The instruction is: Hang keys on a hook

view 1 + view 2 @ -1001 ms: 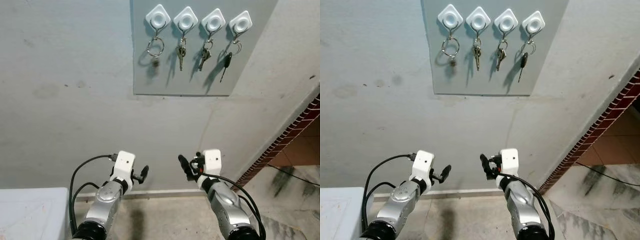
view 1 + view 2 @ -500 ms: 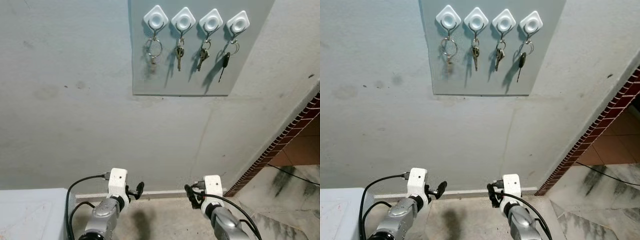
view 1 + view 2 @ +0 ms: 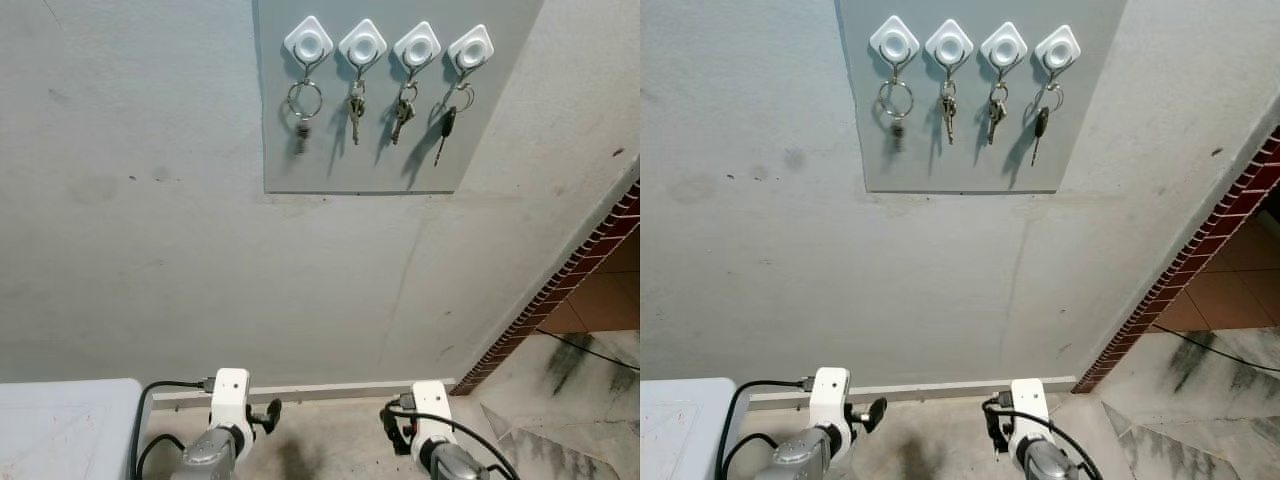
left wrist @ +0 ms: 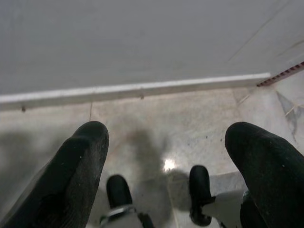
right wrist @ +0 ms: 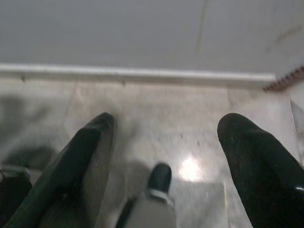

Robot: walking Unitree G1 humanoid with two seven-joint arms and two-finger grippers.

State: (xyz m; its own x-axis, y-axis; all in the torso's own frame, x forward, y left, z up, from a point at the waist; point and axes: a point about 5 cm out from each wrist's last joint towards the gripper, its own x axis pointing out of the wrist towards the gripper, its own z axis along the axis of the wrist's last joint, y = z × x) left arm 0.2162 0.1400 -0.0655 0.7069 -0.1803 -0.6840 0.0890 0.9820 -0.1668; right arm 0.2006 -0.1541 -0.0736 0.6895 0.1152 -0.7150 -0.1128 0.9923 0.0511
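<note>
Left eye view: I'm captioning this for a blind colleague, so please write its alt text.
Four white diamond-shaped wall hooks on a grey panel each hold keys: a large ring, two silver bunches, a black-headed key. Far below, both grippers, left and right, hang low and empty.

Four white diamond-shaped hooks [image 3: 390, 46] sit in a row on a grey wall panel. Each carries keys: a large ring [image 3: 305, 101], two small bunches [image 3: 355, 103], and a black-headed key [image 3: 446, 123] at the right end

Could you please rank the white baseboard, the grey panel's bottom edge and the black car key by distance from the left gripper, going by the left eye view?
From the left gripper:
1. White baseboard, just beyond it, low on the wall.
2. Grey panel's bottom edge, higher up.
3. Black car key, rightmost hook, up and right.
</note>
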